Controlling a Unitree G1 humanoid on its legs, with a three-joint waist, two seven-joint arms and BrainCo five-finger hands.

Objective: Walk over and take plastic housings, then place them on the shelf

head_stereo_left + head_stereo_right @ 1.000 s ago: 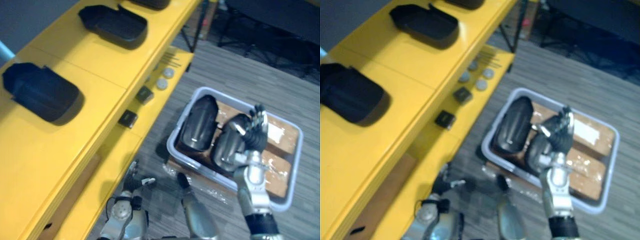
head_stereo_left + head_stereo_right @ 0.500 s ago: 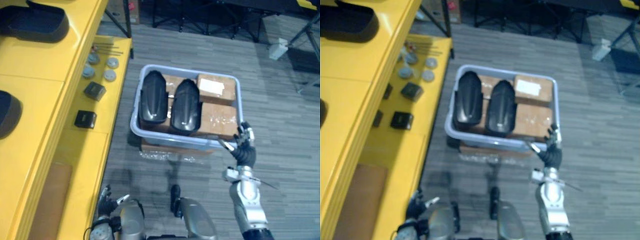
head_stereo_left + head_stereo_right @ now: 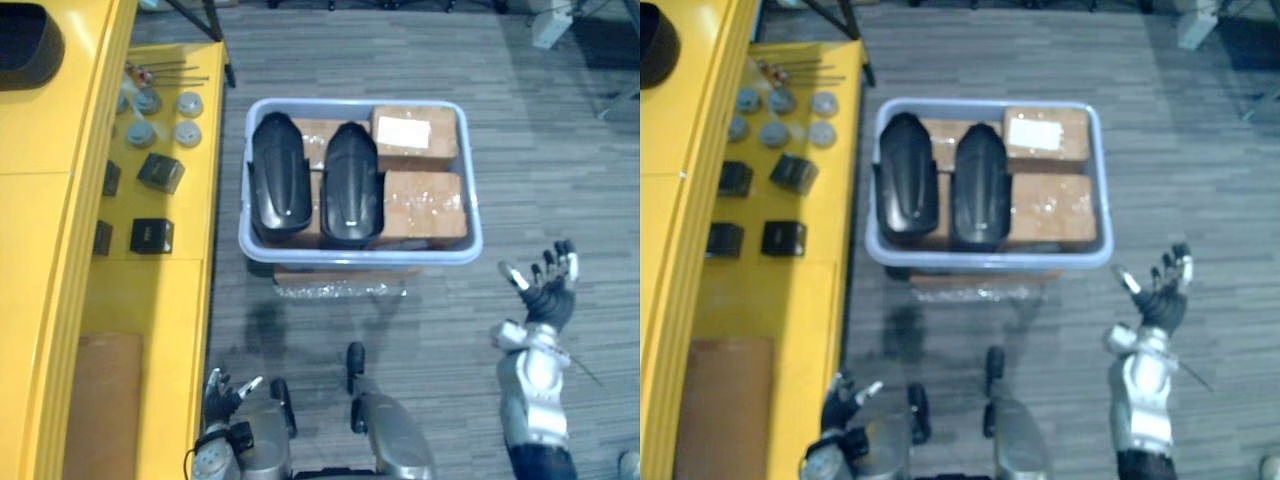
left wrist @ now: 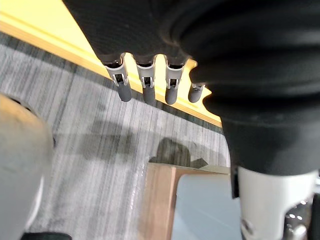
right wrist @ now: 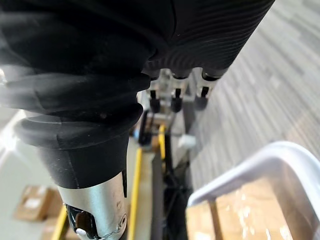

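Two plastic housings (image 3: 281, 185) lie in the bin (image 3: 360, 257); the right robot hand (image 3: 546, 291) is spread wide nearby, the left robot hand (image 3: 219, 397) relaxed.

Two housings (image 3: 281, 185), black plastic, smooth with a soft gloss; bin (image 3: 360, 256), pale plastic, smooth. Boxes (image 3: 425, 200) at 3 o'clock of the housings, brown cardboard under glossy clear tape. Shelf (image 3: 170, 300), smooth yellow finish; floor (image 3: 560, 120), matt grey, streaked.
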